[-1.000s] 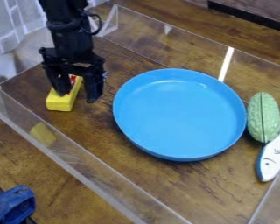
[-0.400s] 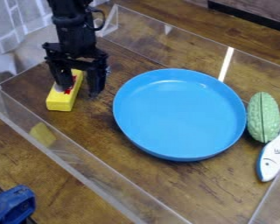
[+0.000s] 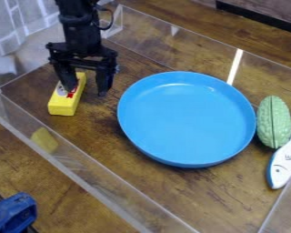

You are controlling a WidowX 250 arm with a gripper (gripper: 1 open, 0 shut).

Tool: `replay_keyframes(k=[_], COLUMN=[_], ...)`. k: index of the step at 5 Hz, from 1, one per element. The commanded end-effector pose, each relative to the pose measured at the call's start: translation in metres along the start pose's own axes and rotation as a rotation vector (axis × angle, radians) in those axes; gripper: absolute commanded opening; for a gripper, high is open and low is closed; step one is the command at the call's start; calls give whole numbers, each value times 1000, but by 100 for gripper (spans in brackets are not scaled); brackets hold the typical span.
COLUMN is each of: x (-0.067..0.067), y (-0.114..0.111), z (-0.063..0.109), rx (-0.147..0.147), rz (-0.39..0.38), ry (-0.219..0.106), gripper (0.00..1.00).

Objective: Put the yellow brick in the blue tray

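The yellow brick lies on the wooden table at the left, its red-and-white label partly visible on top. My gripper hangs just above and slightly right of the brick's far end, pointing straight down. Its black fingers stand open with nothing between them. The blue tray, a big round shallow dish, sits to the right of the brick, and nothing lies in it.
A green oval object and a white item lie right of the tray. Clear acrylic walls border the workspace. A dark blue clamp sits at the bottom left corner.
The gripper has drifted slightly right and away from the camera over the brick's far end, staying open. The brick and tray have not moved.
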State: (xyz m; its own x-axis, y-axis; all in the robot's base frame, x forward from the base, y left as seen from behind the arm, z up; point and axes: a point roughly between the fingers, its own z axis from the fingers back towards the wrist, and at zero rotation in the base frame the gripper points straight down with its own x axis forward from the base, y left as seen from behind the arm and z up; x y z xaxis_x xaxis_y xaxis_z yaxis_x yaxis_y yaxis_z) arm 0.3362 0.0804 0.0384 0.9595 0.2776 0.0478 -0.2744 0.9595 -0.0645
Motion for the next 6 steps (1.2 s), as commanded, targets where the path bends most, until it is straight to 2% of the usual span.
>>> replay_keyframes(k=[1,2,4,6], x=[5,10,-9,-2], y=[1,4,12,21], z=[-13,-23,-47,-59], rx=[12,23,49,74], rz=[34,72,96,98], ry=[-4,-3,2,11], gripper=[100,100,100,100])
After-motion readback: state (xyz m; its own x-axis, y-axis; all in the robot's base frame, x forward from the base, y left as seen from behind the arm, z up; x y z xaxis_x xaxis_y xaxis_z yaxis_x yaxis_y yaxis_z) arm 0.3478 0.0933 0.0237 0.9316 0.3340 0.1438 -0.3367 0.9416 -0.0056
